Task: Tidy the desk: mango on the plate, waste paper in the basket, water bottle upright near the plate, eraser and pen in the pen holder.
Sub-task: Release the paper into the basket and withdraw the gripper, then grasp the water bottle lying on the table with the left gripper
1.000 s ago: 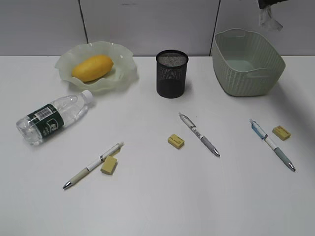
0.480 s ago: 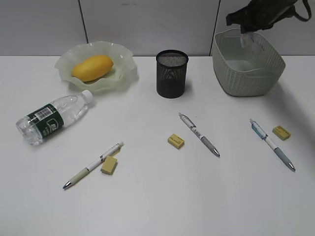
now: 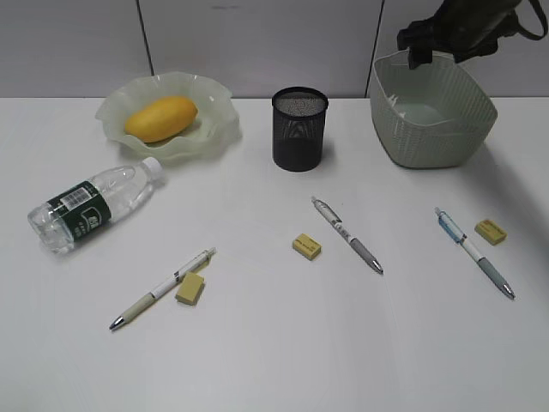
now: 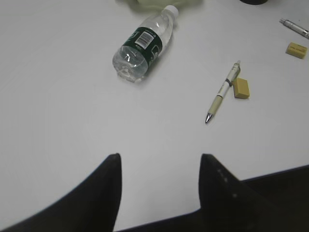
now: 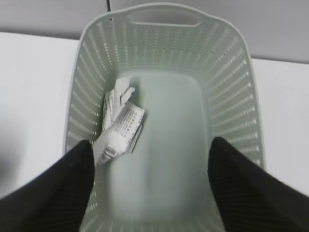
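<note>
The mango (image 3: pixel 160 118) lies on the wavy green plate (image 3: pixel 111 112) at the back left. The water bottle (image 3: pixel 90 205) lies on its side on the desk (image 3: pixel 274 343); it also shows in the left wrist view (image 4: pixel 142 45). The black mesh pen holder (image 3: pixel 299 128) stands at the back middle. My right gripper (image 5: pixel 149 159) is open above the basket (image 3: pixel 437 129), and the waste paper (image 5: pixel 118 128) lies inside the basket (image 5: pixel 227 96). Three pens (image 3: pixel 163 288) (image 3: pixel 346 233) (image 3: pixel 473 251) and three erasers (image 3: pixel 190 288) (image 3: pixel 306 246) (image 3: pixel 490 231) lie on the desk. My left gripper (image 4: pixel 159 162) is open and empty over the near left desk.
A grey panelled wall runs behind the desk. The right arm (image 3: pixel 463 26) hangs over the basket's back rim. The desk's front edge shows at the lower right of the left wrist view (image 4: pixel 270 176).
My right gripper came down over the basket holding the waste paper and has opened. The paper now lies inside the basket. The left arm has not moved.
</note>
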You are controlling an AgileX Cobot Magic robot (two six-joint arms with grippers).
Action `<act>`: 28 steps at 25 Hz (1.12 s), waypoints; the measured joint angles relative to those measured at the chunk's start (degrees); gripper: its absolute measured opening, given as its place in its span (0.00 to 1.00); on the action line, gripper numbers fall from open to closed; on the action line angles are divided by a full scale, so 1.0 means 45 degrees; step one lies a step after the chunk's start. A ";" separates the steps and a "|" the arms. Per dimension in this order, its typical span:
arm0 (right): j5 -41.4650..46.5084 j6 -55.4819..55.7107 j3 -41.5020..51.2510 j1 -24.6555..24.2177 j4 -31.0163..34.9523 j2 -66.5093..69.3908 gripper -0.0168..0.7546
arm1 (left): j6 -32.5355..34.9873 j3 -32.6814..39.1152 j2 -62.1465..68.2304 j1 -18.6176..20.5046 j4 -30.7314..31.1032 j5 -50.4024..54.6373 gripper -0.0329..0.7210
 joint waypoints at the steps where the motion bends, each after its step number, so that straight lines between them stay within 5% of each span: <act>1: 0.0360 -0.0036 0.0000 0.0000 0.0013 -0.0164 0.77 | 0.0000 0.0000 0.0000 0.0000 0.0000 0.0000 0.56; 14: 0.7183 -0.0636 -0.0009 0.0000 0.0938 -0.2065 0.75 | 0.0000 0.0000 0.0000 0.0000 0.0011 -0.0011 0.56; 21: 0.7466 -0.1087 0.1250 0.0025 0.2517 -0.3416 0.74 | 0.0000 0.0000 0.0000 0.0000 0.0011 -0.0011 0.56; 28: 0.7486 -0.1223 0.4340 0.0510 0.2611 -0.6458 0.74 | 0.0000 0.0000 0.0000 0.0000 0.0024 -0.0011 0.56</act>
